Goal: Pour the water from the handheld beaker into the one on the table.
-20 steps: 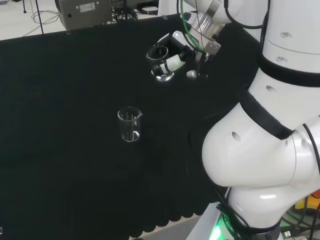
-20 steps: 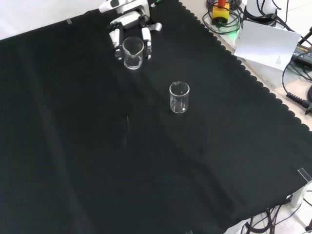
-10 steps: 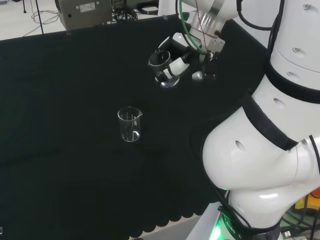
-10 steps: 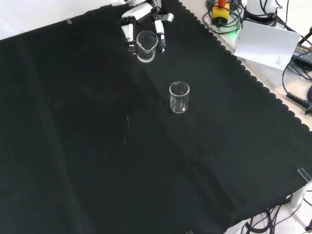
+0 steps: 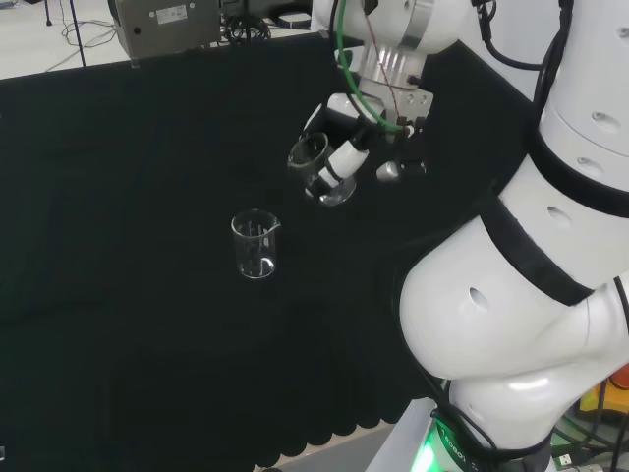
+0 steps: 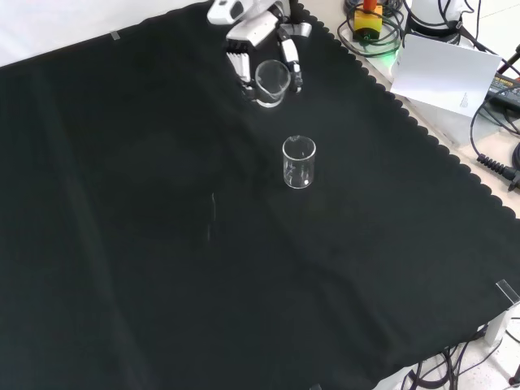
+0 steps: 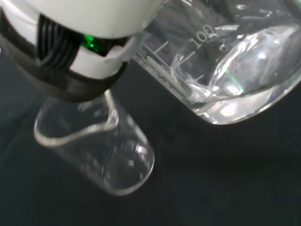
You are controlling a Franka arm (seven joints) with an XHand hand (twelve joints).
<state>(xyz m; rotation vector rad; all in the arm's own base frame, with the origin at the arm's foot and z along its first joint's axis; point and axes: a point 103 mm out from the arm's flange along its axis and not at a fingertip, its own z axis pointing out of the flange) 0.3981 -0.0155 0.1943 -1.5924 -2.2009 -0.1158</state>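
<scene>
The hand point(image 6: 262, 39) has its fingers curled around the tilted water beaker point(image 6: 271, 83), held above the tabletop point(image 6: 122, 244) beside the standing empty beaker point(image 6: 298, 162), probably to bring its spout near for pouring.

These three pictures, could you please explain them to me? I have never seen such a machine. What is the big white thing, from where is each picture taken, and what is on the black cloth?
The big white shape is a robot arm at a bench covered with black cloth. It ends in a black and white hand with fingers.

The head view looks over the arm from behind. The front view looks down on the cloth from the opposite side. The wrist view is taken close beside the palm.

The hand's fingers are curled round a clear glass beaker, tilted, holding it above the cloth. The wrist view shows a little water in its bottom. A second glass beaker stands upright on the cloth, nearby.
</scene>
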